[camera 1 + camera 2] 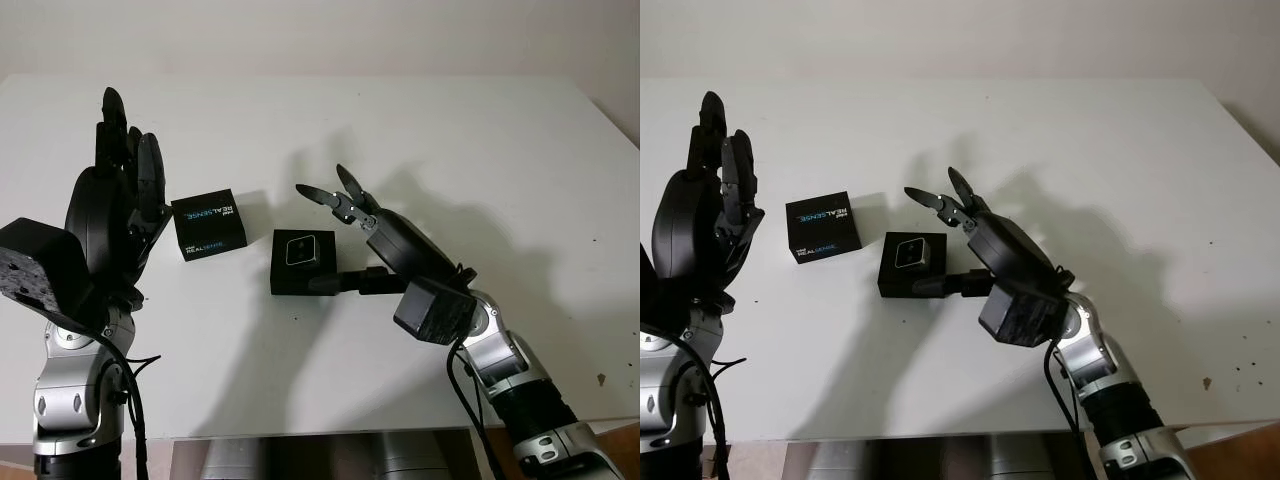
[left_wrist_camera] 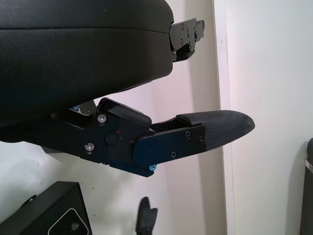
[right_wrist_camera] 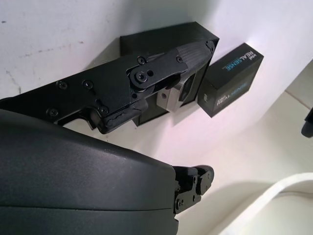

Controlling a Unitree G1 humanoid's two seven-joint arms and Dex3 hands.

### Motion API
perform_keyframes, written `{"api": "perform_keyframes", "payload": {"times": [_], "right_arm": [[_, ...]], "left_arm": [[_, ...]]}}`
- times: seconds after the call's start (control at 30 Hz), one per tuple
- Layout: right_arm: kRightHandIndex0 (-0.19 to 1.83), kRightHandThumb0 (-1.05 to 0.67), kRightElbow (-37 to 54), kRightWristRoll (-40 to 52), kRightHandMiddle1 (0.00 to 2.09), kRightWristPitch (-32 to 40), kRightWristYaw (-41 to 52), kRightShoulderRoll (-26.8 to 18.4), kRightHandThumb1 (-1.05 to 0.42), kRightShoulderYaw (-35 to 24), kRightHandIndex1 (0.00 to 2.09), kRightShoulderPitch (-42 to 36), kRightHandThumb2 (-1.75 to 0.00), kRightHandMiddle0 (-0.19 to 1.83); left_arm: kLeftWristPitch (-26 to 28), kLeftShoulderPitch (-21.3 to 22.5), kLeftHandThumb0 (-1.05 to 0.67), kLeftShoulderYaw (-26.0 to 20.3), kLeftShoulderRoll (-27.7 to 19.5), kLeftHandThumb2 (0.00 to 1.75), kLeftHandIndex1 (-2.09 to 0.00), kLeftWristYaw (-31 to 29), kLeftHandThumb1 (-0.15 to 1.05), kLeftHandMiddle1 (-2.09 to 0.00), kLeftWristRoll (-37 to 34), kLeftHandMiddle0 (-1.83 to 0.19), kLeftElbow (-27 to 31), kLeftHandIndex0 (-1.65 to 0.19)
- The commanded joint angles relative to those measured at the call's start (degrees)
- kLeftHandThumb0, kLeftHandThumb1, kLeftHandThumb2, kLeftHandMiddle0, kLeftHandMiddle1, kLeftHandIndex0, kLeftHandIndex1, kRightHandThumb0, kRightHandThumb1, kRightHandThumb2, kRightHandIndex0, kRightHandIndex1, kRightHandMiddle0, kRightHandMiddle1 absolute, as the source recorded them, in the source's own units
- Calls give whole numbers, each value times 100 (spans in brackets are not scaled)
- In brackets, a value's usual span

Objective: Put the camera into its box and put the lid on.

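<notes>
With the silver camera (image 1: 301, 249) seated in the open black box (image 1: 302, 263) mid-tabletop (image 1: 500, 150), the box could be shoved off by the empty, unclenched right hand (image 1: 345, 200) alongside, while the printed black lid (image 1: 209, 224) remains ungrasped by the raised, empty left hand (image 1: 125, 170).

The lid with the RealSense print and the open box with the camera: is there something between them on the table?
Nothing: in the left eye view a narrow strip of bare white table separates the lid from the box.

We hold our left hand (image 1: 125, 190) raised at the left, open, fingers pointing up. Our right arm (image 1: 500, 370) reaches in from the bottom right, and the right hand (image 1: 350, 215) is low over the table, open, empty, thumb stretched leftward.
</notes>
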State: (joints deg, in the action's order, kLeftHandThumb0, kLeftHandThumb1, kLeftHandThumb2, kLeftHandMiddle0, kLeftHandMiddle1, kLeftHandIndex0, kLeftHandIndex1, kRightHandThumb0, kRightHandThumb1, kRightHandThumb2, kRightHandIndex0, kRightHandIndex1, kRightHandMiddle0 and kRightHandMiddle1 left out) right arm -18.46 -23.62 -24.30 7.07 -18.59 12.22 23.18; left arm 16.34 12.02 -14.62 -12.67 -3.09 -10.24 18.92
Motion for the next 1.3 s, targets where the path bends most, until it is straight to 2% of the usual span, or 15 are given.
{"api": "perform_keyframes", "payload": {"times": [0.0, 0.2, 0.3, 0.43, 0.53, 1.03, 1.27], "right_arm": [[-19, -71, 242, -96, 8, -18, -100, -89, -94, -58, 0, -32, -6, -5], [-17, -70, 792, -752, 9, -84, -229, -413, -101, 87, 3, -174, -9, -1], [-13, -75, 941, -1128, 7, -220, -243, -609, -104, 233, 5, -229, -24, -2], [-18, -77, 1087, -1633, 5, -231, -208, -826, -105, 428, 3, -223, -45, -7], [-18, -79, 1057, -1886, 6, -270, -318, -868, -105, 524, 4, -186, -54, -6], [-19, -84, 516, -2350, 7, -294, -455, -894, -105, 984, 5, -5, -60, 0], [-19, -83, 432, -2434, 7, -226, -672, -936, -105, 1054, 4, -227, -59, 3]], "left_arm": [[29, -25, -76, -23, -39, 62, 0, 4, 105, 0, -7, 19, 109, 19], [38, -2, -77, -26, -67, 62, 0, -18, 105, 0, -16, 19, 95, 19], [45, 8, -77, -22, -84, 62, 0, -30, 105, 0, -17, 19, 78, 19], [24, 10, -77, -18, -107, 63, 0, -56, 105, 0, -13, 19, 61, 19], [21, 13, -77, -28, -112, 62, 0, -76, 105, 0, -19, 19, 59, 19], [58, -47, -76, -45, -97, 63, 0, -78, 105, 0, -34, 19, 170, 19], [73, -153, -76, -106, -129, 62, 0, -118, 105, 0, -55, 19, 269, 19]]}}
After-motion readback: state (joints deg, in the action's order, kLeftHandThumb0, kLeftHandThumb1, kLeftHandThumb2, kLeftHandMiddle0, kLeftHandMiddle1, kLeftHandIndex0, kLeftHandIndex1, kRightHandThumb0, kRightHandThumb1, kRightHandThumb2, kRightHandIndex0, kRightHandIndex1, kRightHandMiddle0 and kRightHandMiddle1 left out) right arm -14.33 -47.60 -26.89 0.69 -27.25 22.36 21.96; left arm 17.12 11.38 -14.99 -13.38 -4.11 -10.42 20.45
